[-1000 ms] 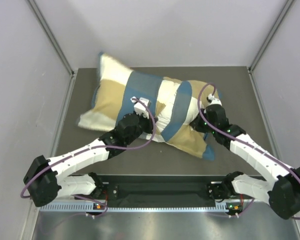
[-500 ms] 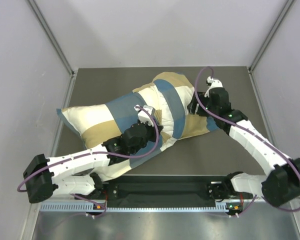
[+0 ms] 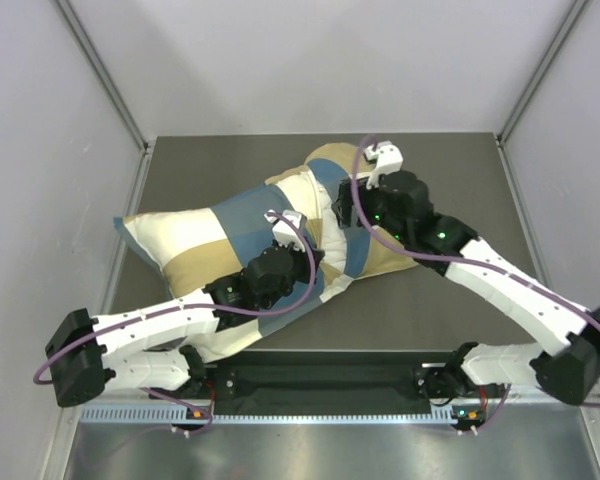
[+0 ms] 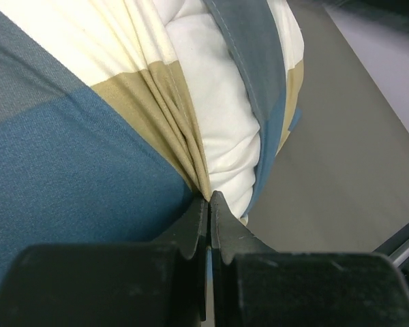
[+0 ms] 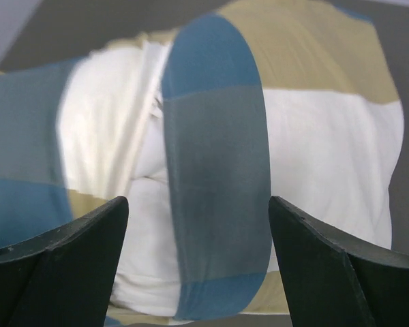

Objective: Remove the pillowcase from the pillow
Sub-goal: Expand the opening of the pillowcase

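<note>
The left gripper (image 4: 209, 199) has its jaws pressed together on a gathered fold of the pillowcase (image 4: 68, 150), with tan and blue pleats running straight into the tips. Just beyond that pinch the pillow (image 4: 218, 122) bulges bare and white out of the cover's mouth, and the blue edge (image 4: 249, 61) is draped across it. The right gripper (image 5: 196, 201) is spread wide with nothing between its fingers. It hangs above that same blue edge, and in its wrist view the band runs lengthwise away from the gap, with white cushion showing on the band's left side.

Seen from above, the bundle lies slantwise on the table (image 3: 460, 310). Its long axis runs from the closed corner near the left wall toward the far right, with the opening near the middle. So the mouth sits under the right gripper, while the left one holds the cover about midway along (on the near side of the bundle). The left arm is plainly nearer the exposed cushion.

My reading is that the pillow is only partly out. The next move likely turns on the right claw dropping onto white cushion rather than the band lying over it, then drawing along the long axis, away from the left pinch; catch the band and both arms would tug the same cloth
</note>
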